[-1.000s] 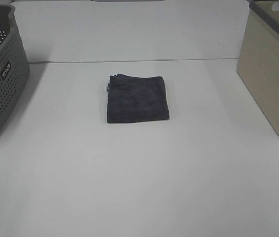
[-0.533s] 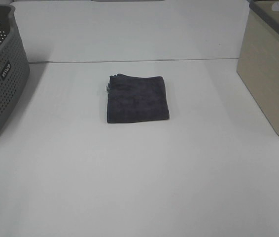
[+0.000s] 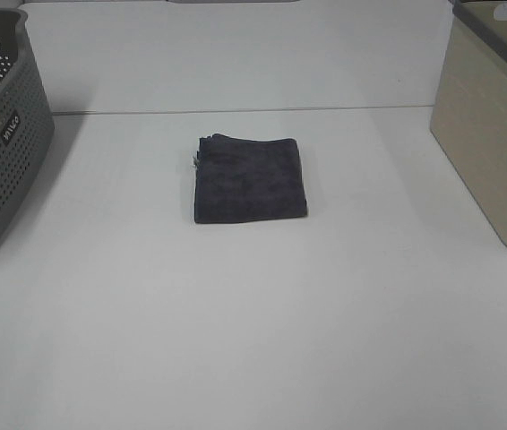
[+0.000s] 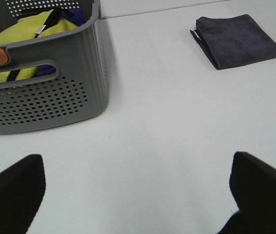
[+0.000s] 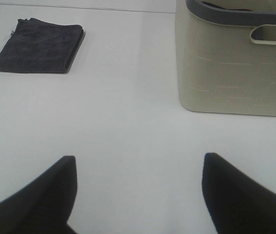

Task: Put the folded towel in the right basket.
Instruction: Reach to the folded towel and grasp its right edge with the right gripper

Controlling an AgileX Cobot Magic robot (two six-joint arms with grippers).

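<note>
A dark grey folded towel [image 3: 250, 179] lies flat on the white table, near the middle; it also shows in the left wrist view [image 4: 236, 40] and the right wrist view [image 5: 39, 45]. The right basket [image 3: 497, 125] is beige with a dark rim and stands at the right edge; it shows in the right wrist view [image 5: 233, 63]. Neither arm shows in the exterior high view. My left gripper [image 4: 138, 187] is open and empty, far from the towel. My right gripper [image 5: 138, 187] is open and empty, between towel and beige basket but short of both.
A grey perforated basket [image 3: 1, 134] stands at the left edge; in the left wrist view [image 4: 45, 83] it holds yellow and other coloured cloths. The table's back edge [image 3: 236, 110] runs behind the towel.
</note>
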